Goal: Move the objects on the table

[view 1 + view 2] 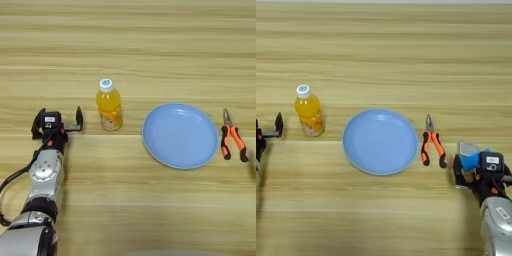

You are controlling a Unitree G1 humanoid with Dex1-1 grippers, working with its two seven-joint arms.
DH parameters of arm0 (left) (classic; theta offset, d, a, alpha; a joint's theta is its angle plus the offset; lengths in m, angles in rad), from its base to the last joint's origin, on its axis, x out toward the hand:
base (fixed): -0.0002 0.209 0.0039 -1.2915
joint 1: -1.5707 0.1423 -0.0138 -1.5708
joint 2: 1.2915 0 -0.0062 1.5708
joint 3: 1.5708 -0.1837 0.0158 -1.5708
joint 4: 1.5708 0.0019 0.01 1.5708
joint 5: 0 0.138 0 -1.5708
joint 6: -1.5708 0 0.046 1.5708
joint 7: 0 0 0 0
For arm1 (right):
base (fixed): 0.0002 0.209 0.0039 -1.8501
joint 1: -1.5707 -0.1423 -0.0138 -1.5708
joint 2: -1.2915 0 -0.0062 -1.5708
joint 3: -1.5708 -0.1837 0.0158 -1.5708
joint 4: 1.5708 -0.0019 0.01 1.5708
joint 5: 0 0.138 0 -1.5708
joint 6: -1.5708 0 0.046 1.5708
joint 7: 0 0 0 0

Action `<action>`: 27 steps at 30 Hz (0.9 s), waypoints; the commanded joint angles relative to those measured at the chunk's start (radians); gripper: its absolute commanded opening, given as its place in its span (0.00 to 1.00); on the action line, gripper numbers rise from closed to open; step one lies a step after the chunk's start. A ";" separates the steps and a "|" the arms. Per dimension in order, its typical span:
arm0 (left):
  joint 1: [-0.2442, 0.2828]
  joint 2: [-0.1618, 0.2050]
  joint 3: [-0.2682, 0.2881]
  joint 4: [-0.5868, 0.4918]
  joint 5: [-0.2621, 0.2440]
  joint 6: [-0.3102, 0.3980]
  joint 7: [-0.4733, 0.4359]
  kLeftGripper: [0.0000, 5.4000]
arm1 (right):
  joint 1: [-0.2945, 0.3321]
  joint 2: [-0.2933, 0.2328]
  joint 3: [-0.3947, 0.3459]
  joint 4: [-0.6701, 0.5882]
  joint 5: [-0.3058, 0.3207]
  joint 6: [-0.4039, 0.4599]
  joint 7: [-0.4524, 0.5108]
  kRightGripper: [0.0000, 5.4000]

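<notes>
My right gripper (479,170) is at the table's right side, just right of the pliers, with the small bright-blue block (471,159) between its black fingers; it looks shut on the block. The pliers (432,143), metal-nosed with orange-and-black handles, lie flat on the wooden table (150,45) with the nose pointing away from me, close to the plate's right rim. On the left, my left gripper (59,120) stands open with nothing between its fingers, a short way left of the juice bottle.
An orange juice bottle (109,106) with a white cap stands upright left of centre. A round light-blue plate (165,145) lies between the bottle and the pliers, with nothing on it.
</notes>
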 commanded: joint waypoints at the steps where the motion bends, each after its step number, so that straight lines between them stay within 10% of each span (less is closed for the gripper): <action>1: -0.010 0.003 0.000 0.009 0.005 -0.003 -0.002 1.00 | -0.007 -0.017 0.003 0.032 -0.003 -0.007 -0.001 0.85; 21: -0.010 0.005 0.001 0.006 0.006 -0.003 -0.001 1.00 | -0.064 -0.046 0.017 0.186 -0.006 -0.036 0.002 0.85; 27: -0.012 0.005 0.001 0.007 0.006 -0.002 -0.001 1.00 | -0.074 -0.044 0.012 0.196 -0.004 -0.052 -0.005 1.00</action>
